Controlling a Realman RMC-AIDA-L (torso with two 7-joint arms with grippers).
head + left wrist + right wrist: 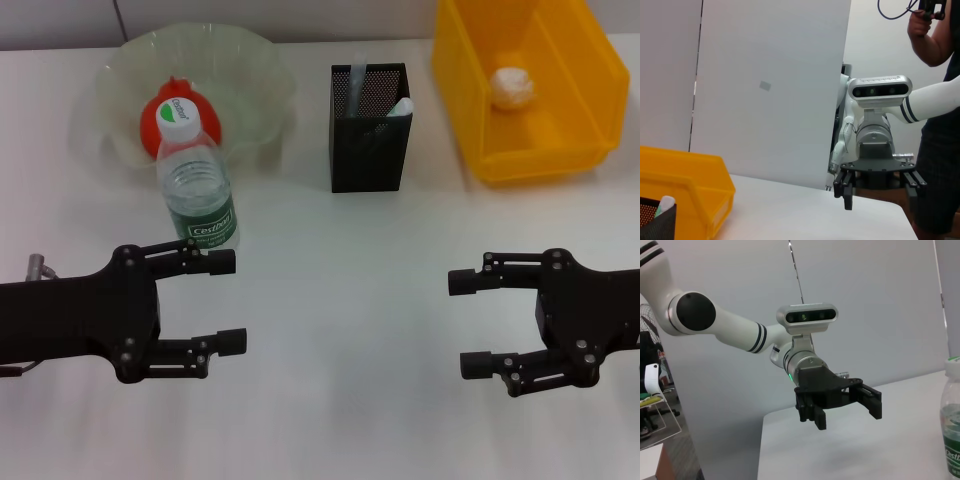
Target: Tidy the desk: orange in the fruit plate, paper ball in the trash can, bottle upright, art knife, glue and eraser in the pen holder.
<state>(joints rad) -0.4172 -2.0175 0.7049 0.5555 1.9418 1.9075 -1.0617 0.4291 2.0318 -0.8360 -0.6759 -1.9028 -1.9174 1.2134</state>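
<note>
Bottle point(198, 185) is standing upright before the fruit plate point(252, 60), which is holding the orange point(163, 112). Left gripper point(227, 301) and right gripper point(462, 322) are hovering over the table point(340, 300), jaws apart, holding nothing.

bottle point(199, 190) fronting fruit plate point(250, 70), open table point(340, 300) centre

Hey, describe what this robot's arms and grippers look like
Both the left gripper and right gripper are matte black, with two blocky parallel fingers on linkage bars studded with small screws. The wrist views show glossy white arms with black bands, a silver wrist joint, and a silver camera bar above each gripper.
</note>
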